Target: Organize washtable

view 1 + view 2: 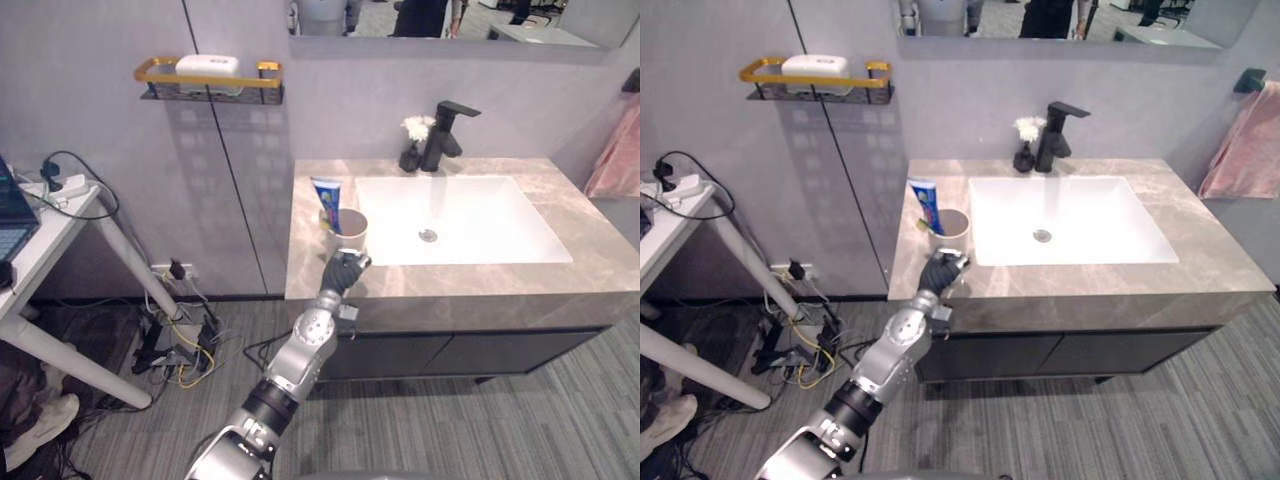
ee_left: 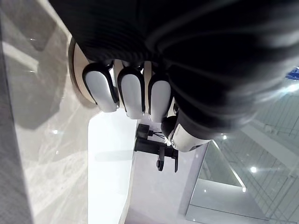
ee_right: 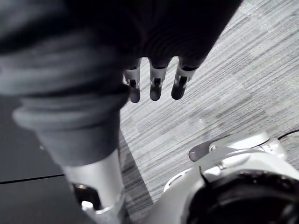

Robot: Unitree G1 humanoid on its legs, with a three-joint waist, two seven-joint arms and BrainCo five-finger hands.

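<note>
A beige cup (image 1: 350, 228) stands on the stone counter (image 1: 310, 180) left of the sink, with a blue toothpaste tube (image 1: 328, 203) upright in it. My left hand (image 1: 341, 272) reaches up from the counter's front edge and is closed in front of the cup's near side. In the left wrist view its fingers (image 2: 132, 91) curl in front of the cup's wall (image 2: 76, 70), the thumb beside them. My right hand (image 3: 154, 86) hangs low over the grey floor, fingers straight and holding nothing.
A white sink (image 1: 500, 215) fills the counter's middle, with a black faucet (image 1: 445, 132) and a small dark vase of white flowers (image 1: 413, 145) behind it. A gold wall shelf (image 1: 208, 80) holds a white box. A pink towel (image 1: 615, 160) hangs at right, a white table (image 1: 50, 230) stands at left.
</note>
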